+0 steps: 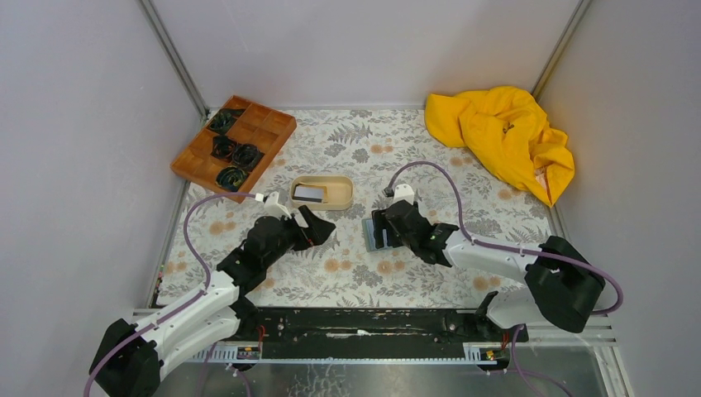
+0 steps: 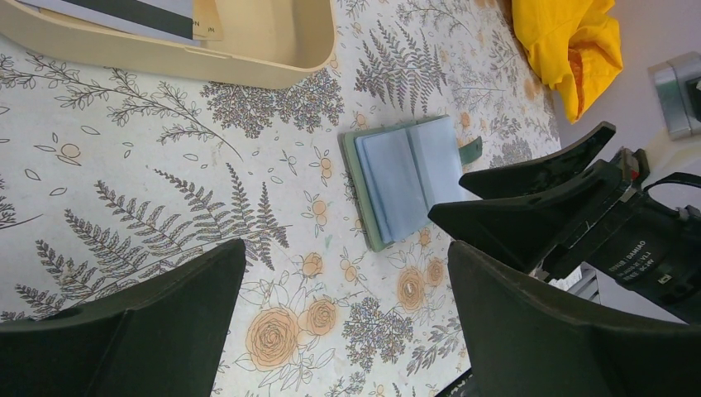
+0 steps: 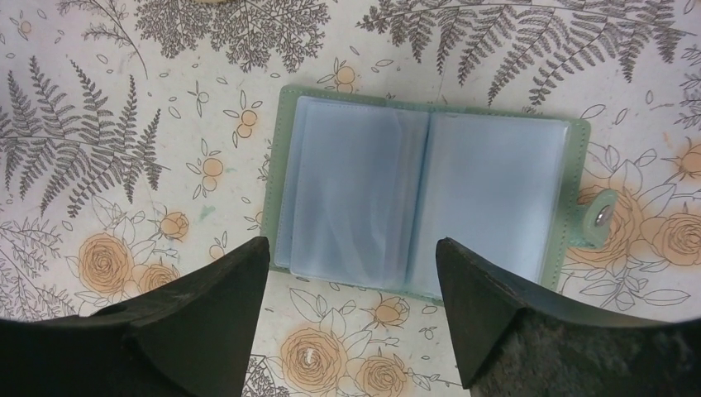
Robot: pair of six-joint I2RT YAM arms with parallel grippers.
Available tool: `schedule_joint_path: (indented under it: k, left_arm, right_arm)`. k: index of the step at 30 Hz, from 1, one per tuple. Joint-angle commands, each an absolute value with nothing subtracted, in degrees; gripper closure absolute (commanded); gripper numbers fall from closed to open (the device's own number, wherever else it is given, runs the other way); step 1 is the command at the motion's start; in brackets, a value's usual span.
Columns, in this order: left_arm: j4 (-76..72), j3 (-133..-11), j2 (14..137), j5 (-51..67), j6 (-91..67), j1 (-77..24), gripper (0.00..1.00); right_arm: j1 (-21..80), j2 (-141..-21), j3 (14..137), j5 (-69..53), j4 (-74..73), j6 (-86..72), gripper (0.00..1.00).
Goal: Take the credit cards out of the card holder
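Note:
The card holder lies open and flat on the floral table, with light blue sleeves and a green edge. It also shows in the right wrist view and the left wrist view. No card shows in its sleeves. A whitish card with a dark part and a tan card lie in the beige tray. My right gripper is open and empty, hovering just over the holder's near edge. My left gripper is open and empty, to the left of the holder.
A brown wooden compartment tray holding dark coiled items stands at the back left. A crumpled yellow cloth lies at the back right. Grey walls close in the left, right and back sides.

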State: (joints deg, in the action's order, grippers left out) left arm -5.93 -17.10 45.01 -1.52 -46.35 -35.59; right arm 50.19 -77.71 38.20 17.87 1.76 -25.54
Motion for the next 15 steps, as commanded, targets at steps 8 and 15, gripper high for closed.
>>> schedule_joint_path:
  k: [8,15]
  left_arm:
    - [-7.13,-16.32,43.2,-2.04,-45.26,-35.79,0.0]
    - [-6.96,-16.68,43.49,-2.1,-44.87,-35.84,0.0]
  right_arm:
    - [43.37,-66.88,31.52,12.5,6.96,-25.8,0.19]
    - [39.03,-62.64,29.14,11.53,4.65,-23.53,0.19]
